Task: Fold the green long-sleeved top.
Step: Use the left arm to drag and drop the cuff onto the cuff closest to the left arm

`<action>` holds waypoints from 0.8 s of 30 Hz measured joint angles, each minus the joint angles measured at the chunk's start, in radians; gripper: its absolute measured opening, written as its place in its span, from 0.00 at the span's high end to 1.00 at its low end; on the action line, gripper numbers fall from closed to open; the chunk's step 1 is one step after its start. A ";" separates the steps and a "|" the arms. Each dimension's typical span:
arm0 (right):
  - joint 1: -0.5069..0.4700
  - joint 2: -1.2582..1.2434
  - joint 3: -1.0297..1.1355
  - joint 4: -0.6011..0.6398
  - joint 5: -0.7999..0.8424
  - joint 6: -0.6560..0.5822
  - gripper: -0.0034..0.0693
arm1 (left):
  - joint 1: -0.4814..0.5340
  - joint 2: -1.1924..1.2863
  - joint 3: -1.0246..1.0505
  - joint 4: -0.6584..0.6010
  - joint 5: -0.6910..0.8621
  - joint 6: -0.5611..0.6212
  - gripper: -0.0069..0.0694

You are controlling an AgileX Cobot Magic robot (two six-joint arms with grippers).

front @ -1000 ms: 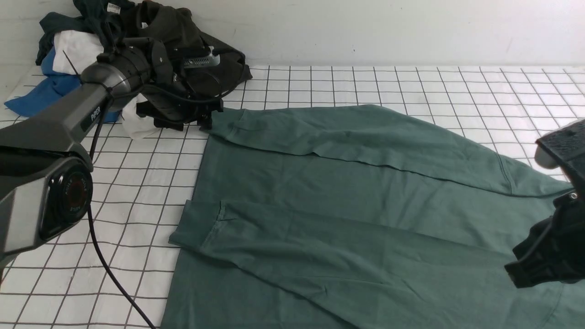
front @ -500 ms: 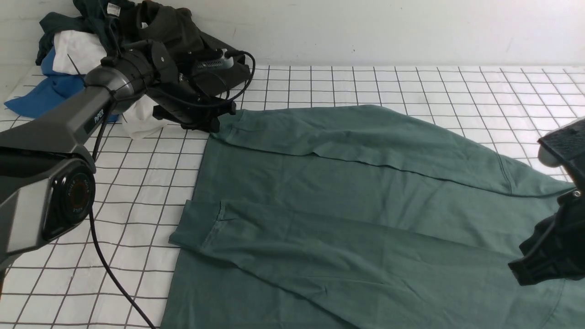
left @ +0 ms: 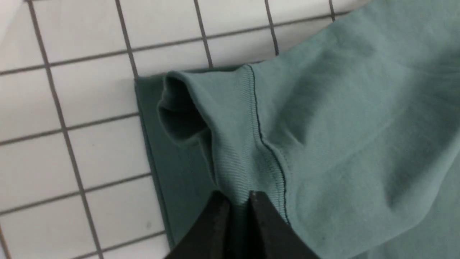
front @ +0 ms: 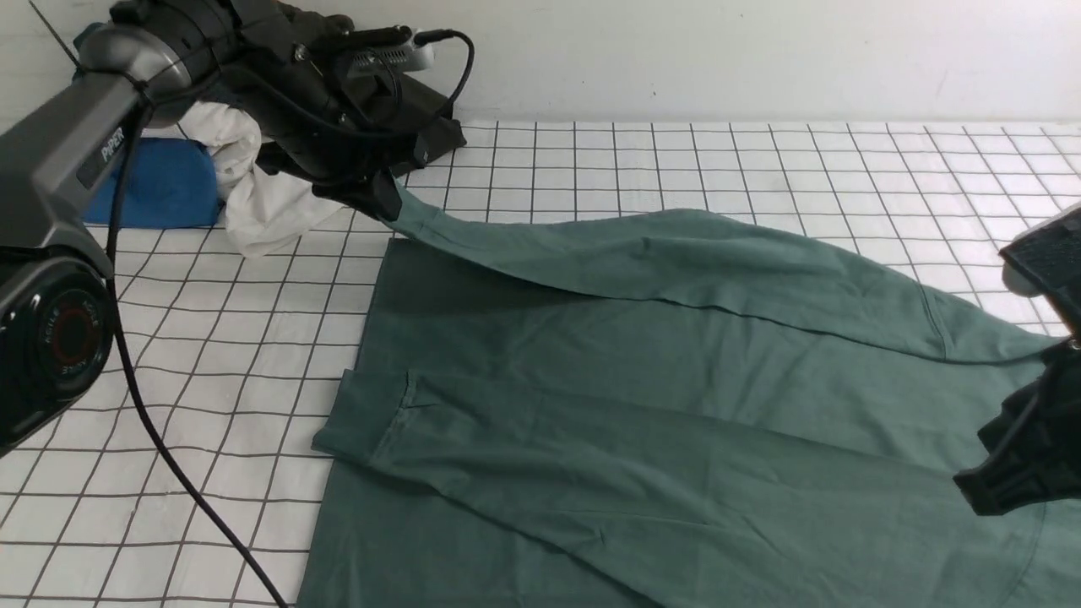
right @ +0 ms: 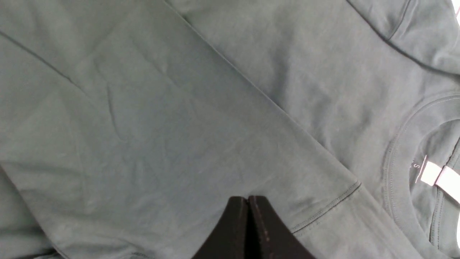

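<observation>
The green long-sleeved top (front: 591,329) lies spread over the gridded desk (front: 245,338) with the cuff end of its far sleeve raised in the closed left pincer (left: 239,196), while the right pincer (right: 248,198), shut and empty, hangs above the body near the collar.

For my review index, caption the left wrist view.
Left gripper pinching a cuffed sleeve above white gridded cloth.

Matt cloth top (front: 591,338); glossy, smooth black arm joint (front: 63,338).
</observation>
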 joint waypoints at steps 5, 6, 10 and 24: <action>0.005 0.000 0.000 0.003 0.001 0.000 0.97 | -0.001 -0.155 0.240 0.002 0.008 0.025 0.87; 0.006 0.000 0.000 0.004 0.001 0.000 0.97 | -0.002 -0.195 0.284 0.002 0.008 0.034 0.87; 0.006 0.000 0.000 0.013 0.002 0.000 0.97 | -0.019 -0.411 0.605 0.002 -0.073 0.085 0.87; 0.006 0.000 0.000 0.040 0.001 0.000 0.97 | -0.107 -0.691 1.284 -0.001 -0.524 0.177 0.84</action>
